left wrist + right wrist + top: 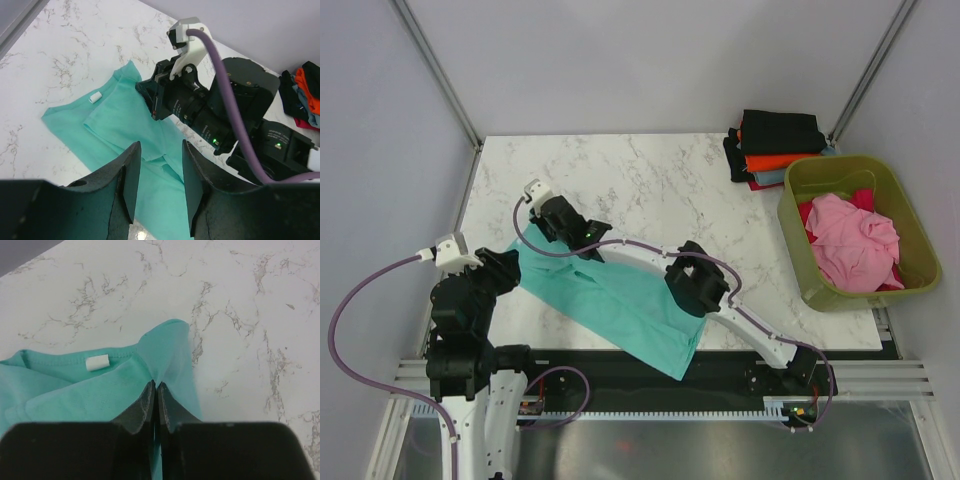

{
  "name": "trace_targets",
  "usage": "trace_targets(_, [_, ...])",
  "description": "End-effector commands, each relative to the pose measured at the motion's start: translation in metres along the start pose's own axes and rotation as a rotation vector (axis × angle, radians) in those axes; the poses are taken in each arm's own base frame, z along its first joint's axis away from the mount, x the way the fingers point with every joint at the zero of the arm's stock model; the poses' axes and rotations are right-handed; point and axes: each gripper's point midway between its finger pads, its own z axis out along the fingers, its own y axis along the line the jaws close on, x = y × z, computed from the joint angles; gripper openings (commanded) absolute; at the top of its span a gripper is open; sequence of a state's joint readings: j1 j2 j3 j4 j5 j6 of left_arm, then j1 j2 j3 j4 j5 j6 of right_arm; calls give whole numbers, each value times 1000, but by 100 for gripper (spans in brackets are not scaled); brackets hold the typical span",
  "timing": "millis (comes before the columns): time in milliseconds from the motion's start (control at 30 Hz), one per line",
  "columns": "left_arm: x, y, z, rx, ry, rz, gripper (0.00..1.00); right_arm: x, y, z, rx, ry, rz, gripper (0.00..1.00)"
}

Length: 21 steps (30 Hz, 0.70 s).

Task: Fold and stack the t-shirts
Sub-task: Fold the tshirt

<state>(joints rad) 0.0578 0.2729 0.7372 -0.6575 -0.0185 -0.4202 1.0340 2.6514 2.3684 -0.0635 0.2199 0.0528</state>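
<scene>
Teal t-shirt (610,300): one, pinched by right end effector (155,386); left end effector (160,146) spread.

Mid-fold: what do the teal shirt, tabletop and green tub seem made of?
The teal t-shirt: soft matte knit cloth, likely cotton; it creases, drapes and has a stitched collar with a tag. The tabletop: hard, smooth marble-look surface, white with grey veins; possibly laminate. The green tub: moulded plastic, slightly glossy, rounded rim.
</scene>
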Motion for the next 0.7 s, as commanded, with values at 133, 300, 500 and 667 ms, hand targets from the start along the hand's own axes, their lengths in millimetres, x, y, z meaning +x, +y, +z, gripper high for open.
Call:
trace_targets(133, [-2, -1, 2, 10, -7, 20, 46, -13, 2, 17, -94, -110, -69, 26])
trace_targets(300, [-3, -1, 2, 7, -9, 19, 46, 2, 16, 13, -176, -75, -63, 67])
trace_targets(500, [-3, 0, 3, 4, -8, 19, 46, -32, 6, -9, -154, -113, -66, 81])
trace_targets(667, [-4, 0, 2, 3, -8, 20, 45, -34, 23, -22, -255, -91, -39, 80])
